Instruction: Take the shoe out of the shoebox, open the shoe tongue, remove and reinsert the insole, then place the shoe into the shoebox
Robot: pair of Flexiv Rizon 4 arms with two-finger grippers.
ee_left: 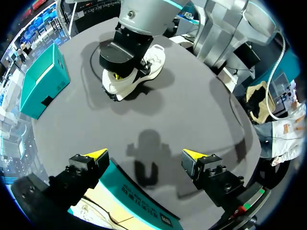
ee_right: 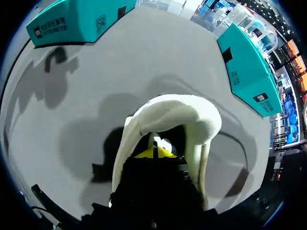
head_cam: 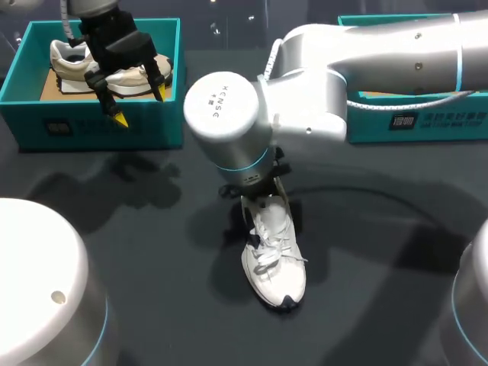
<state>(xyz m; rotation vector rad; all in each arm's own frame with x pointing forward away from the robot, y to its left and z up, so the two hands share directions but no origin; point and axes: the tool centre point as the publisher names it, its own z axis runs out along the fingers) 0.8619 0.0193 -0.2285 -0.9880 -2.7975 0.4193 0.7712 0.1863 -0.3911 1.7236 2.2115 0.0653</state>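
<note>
At the far left stands the teal shoebox (head_cam: pixel 99 128), open at the top. Inside it lies another shoe (head_cam: pixel 67 55), cream and white, on a brown sheet. Our left gripper (head_cam: pixel 140 107) hangs over the front part of this box. Its two fingers are spread wide and hold nothing. In the left wrist view we see the box's front wall under the gripper and the dark table (head_cam: pixel 381 252) ahead of it.

In the middle of the table stands the white shoe (head_cam: pixel 273 259). It is out of the box and well apart from it. It sits flat on its sole. Its toe has a dark tip and points to the near edge of the table. Its white laces lie loose on top.

Our right arm (head_cam: pixel 366 69) comes in from the right and reaches past the middle. It bends down over the heel end of the white shoe. Our right gripper (ee_right: pixel 153 152) is down in the shoe's opening, with the soft white heel collar curving around it. It is shut, but we cannot tell if it is gripping something thin, because the shoe and the wrist hide it.

At the far right, behind the arm, is a second teal box (head_cam: pixel 415 122).
</note>
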